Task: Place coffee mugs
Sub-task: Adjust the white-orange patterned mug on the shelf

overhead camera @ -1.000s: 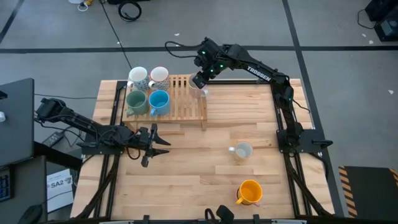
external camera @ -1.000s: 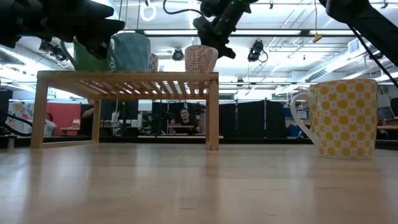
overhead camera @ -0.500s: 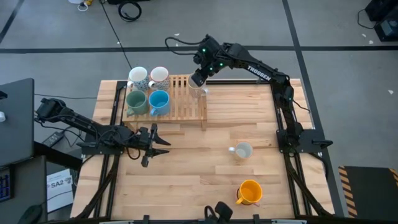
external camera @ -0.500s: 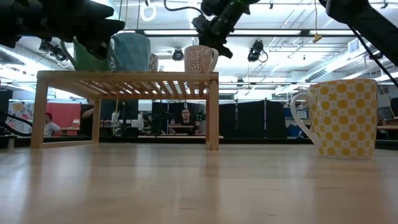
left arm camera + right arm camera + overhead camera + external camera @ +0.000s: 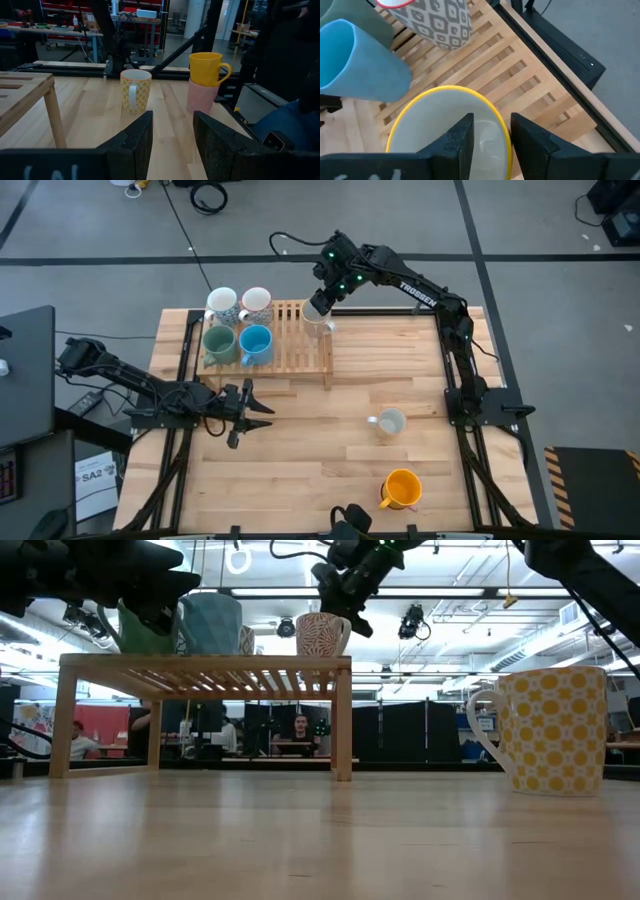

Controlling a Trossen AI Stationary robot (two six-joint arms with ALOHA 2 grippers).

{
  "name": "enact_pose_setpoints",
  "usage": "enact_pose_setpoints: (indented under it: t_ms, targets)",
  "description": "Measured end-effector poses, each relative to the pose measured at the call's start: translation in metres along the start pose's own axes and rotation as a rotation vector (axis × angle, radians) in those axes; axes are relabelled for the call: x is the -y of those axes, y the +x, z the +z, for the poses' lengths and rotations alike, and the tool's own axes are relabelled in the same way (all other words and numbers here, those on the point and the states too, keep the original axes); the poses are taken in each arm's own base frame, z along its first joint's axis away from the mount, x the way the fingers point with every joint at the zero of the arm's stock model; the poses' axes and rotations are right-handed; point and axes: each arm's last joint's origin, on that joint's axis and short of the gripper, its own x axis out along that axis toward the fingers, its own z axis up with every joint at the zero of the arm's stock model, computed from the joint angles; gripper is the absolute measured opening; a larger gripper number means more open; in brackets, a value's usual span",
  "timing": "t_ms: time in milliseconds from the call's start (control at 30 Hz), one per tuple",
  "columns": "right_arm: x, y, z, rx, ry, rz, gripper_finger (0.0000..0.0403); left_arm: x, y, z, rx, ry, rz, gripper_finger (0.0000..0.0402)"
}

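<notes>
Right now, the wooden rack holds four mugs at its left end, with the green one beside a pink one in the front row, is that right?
Not quite: the mug beside the green mug in the front row is blue, not pink. The high view shows it. The rest holds: the wooden rack carries four mugs at its left end, the other two being pale ones in the back row.

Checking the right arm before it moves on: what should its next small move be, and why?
Probably lift the right gripper straight up. The patterned mug already stands on the wooden rack, and the fingers straddle its rim without squeezing.
</notes>
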Motion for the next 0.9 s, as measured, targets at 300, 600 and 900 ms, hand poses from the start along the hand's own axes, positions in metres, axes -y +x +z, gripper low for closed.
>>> enact_pose_setpoints:
  t_ms: [300, 600, 900]
  targets:
    - [0.002, -0.004, 0.005, 0.046, -0.007, 0.009, 0.0135, 0.0, 0.0, 0.0, 0.0, 0.0, 0.0, 0.0148]
    - [-0.006, -0.045, 0.009, 0.134, -0.033, 0.029, 0.0135, 0.0, 0.0, 0.0, 0.0, 0.0, 0.0, 0.0148]
    - [-0.031, -0.134, -0.01, 0.243, -0.088, 0.05, 0.0135, 0.0, 0.0, 0.0, -0.001, 0.0, 0.0, 0.0148]
